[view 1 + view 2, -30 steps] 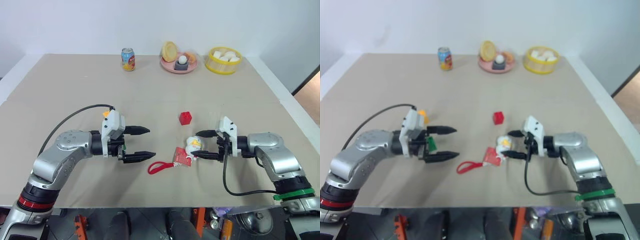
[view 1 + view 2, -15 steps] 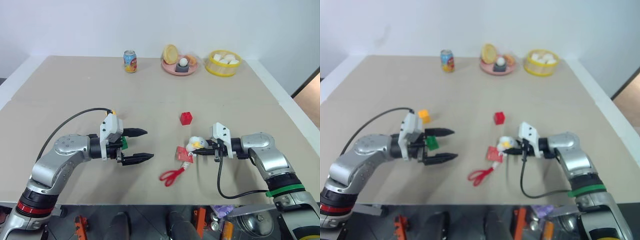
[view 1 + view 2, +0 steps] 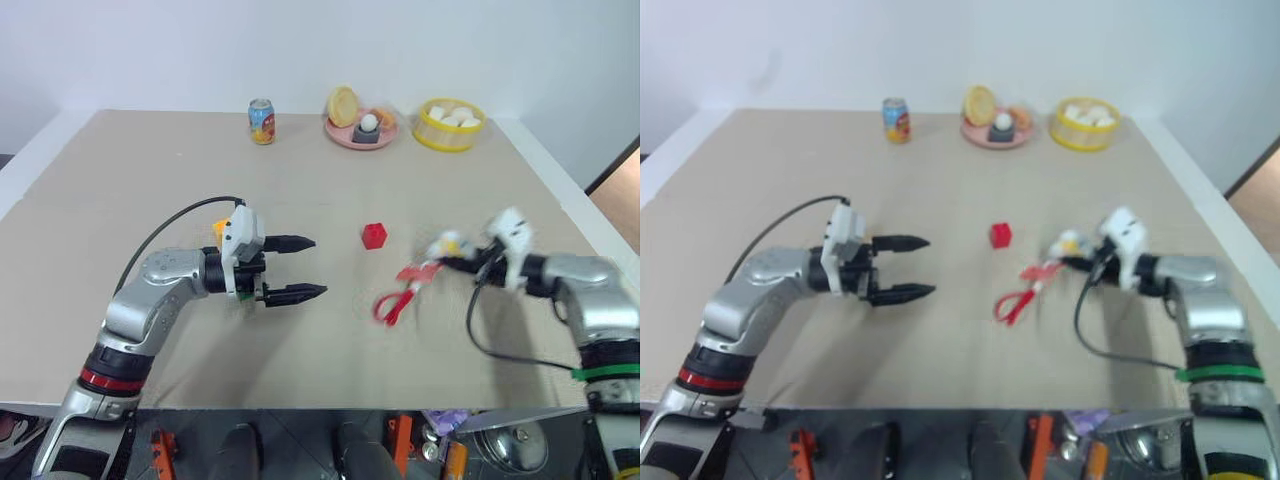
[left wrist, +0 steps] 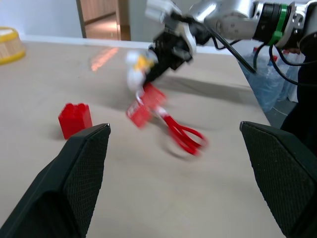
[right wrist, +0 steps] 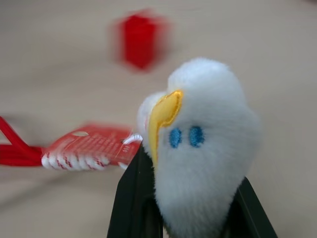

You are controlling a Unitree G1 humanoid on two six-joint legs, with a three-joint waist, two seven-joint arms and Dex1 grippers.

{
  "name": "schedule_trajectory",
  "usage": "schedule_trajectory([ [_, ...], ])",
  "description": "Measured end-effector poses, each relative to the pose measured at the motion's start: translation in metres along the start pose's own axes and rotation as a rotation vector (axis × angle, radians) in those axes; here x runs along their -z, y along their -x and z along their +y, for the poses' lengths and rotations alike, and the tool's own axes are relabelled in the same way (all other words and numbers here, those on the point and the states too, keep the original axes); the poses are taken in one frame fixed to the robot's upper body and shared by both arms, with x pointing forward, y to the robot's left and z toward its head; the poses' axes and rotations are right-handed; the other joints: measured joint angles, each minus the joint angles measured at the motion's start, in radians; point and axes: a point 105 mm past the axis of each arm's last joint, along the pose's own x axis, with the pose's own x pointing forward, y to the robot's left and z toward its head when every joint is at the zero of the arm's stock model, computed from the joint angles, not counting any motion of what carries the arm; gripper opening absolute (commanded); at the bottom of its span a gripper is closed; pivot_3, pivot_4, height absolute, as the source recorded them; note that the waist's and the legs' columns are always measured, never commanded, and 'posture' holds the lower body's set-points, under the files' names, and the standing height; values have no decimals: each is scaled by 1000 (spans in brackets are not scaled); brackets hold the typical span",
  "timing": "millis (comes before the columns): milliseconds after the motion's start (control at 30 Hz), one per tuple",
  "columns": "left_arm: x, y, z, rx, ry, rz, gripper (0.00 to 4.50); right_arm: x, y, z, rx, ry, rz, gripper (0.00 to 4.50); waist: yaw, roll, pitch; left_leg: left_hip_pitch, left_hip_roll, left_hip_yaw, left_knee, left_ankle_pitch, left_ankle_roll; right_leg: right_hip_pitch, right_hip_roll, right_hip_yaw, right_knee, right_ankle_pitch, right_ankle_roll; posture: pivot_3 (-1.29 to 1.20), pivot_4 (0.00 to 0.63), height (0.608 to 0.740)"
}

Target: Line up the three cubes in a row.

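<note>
While left fingers (image 3: 308, 268) gape empty, right fingers (image 5: 133, 198) clamped on plush toy (image 5: 203, 148).

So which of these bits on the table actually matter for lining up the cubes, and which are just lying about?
Part of the job:
- red cube
- yellow-orange cube, partly hidden behind the left arm
- green cube, mostly hidden here

Just lying about:
- white toy figure with red strap, gripped by the right tool
- soda can
- pink plate of food
- yellow basket
</note>
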Motion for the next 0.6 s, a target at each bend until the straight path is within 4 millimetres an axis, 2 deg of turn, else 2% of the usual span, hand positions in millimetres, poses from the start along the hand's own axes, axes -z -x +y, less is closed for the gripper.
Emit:
schedule_trajectory([
  [100,2,-8,2,5,1,-13,4349,-7,22,-48,260,1,-15,686,-5,0,0,1,0,0,-1,-1,1,0,0,0,0,-1,-1,0,150,740],
  [167,5,-12,5,-7,-1,-21,4349,5,28,-67,407,-15,29,686,-8,0,0,1,0,0,-1,-2,3,0,0,0,0,-1,-1,0,150,740],
  [233,10,-16,8,-28,2,-23,4349,24,29,-76,510,-16,104,686,-10,0,0,1,0,0,-1,-2,3,0,0,1,0,-1,-1,0,150,740],
  [300,13,-17,10,-43,6,-19,4349,40,23,-74,555,-15,148,1383,-15,0,0,1,0,0,-1,-2,3,0,0,2,0,-1,0,0,150,740],
  [400,12,-19,11,-55,-3,-22,4349,50,11,-68,573,-21,160,2332,-25,1,0,1,-2,0,-1,-2,3,1,0,3,0,-1,3,0,150,740],
  [567,12,-18,12,-68,-10,-16,4349,45,-12,-57,550,-39,123,4076,-34,1,0,1,-2,0,-1,-1,3,1,0,4,0,0,3,0,150,740],
  [600,11,-18,12,-73,-11,-17,4349,41,-13,-59,562,-40,109,4076,-34,1,0,1,-2,0,-1,-1,3,2,0,4,0,0,3,0,150,740],
])
